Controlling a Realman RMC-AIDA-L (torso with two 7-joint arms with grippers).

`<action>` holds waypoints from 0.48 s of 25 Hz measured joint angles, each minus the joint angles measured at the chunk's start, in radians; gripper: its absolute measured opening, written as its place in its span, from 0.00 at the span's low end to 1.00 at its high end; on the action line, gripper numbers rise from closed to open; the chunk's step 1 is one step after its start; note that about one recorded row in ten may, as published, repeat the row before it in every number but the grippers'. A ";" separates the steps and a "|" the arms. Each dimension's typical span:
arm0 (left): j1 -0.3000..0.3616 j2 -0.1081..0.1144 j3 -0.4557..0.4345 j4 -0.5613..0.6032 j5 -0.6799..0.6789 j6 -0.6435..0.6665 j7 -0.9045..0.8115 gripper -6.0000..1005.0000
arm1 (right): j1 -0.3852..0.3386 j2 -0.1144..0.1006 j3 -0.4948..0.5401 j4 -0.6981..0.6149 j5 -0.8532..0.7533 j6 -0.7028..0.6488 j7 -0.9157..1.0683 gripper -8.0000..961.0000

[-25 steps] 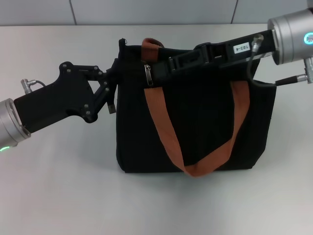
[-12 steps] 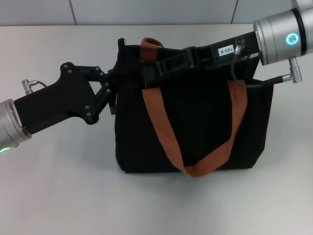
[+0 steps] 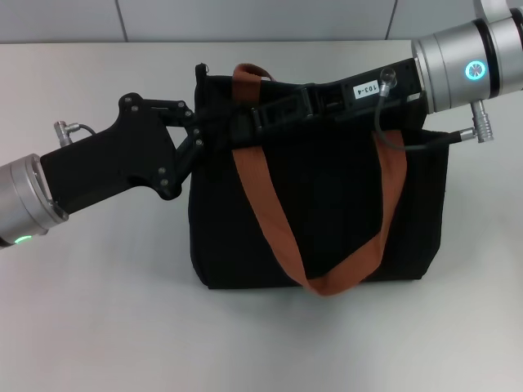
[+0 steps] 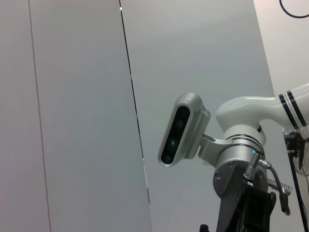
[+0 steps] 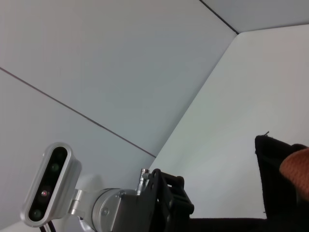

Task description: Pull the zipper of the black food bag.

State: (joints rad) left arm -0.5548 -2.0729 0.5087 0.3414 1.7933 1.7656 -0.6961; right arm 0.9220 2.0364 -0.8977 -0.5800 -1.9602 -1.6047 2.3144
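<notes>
The black food bag [image 3: 327,212] stands upright in the middle of the head view, with rust-orange handles [image 3: 270,220] draped over its front. My right gripper [image 3: 245,122] reaches in from the right along the bag's top edge and ends near the upper left handle. The zipper pull is hidden behind it. My left gripper [image 3: 214,129] comes in from the left and sits against the bag's top left corner, close to the right gripper's tip. The right wrist view catches that bag corner [image 5: 277,188] and the left gripper [image 5: 164,193].
The bag rests on a white table [image 3: 98,310] with a pale panelled wall [image 3: 245,16] behind it. The right arm's cable [image 3: 409,143] loops over the bag's top right. The left wrist view shows only the wall, the right wrist camera [image 4: 183,128] and the right arm.
My right gripper has slid left along the bag's top and now covers the zipper pull that showed before. My left gripper has moved up and right to the bag's top left corner.
</notes>
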 joint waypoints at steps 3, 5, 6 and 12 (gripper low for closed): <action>-0.003 0.001 0.000 -0.004 0.000 0.000 0.001 0.03 | -0.002 0.001 0.000 0.000 0.000 0.005 -0.004 0.43; -0.002 0.000 -0.002 -0.004 0.000 0.000 0.001 0.03 | -0.005 0.002 -0.001 0.000 0.000 0.012 -0.005 0.43; -0.001 -0.001 -0.003 -0.004 0.000 0.000 0.001 0.03 | -0.007 0.002 -0.002 0.000 0.000 0.016 -0.005 0.43; 0.012 0.001 -0.008 0.001 0.000 0.001 0.001 0.03 | -0.021 0.002 0.000 -0.010 0.000 0.035 -0.018 0.39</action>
State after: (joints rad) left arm -0.5432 -2.0721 0.5005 0.3421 1.7933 1.7667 -0.6948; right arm 0.9013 2.0383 -0.8980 -0.5904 -1.9600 -1.5701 2.2961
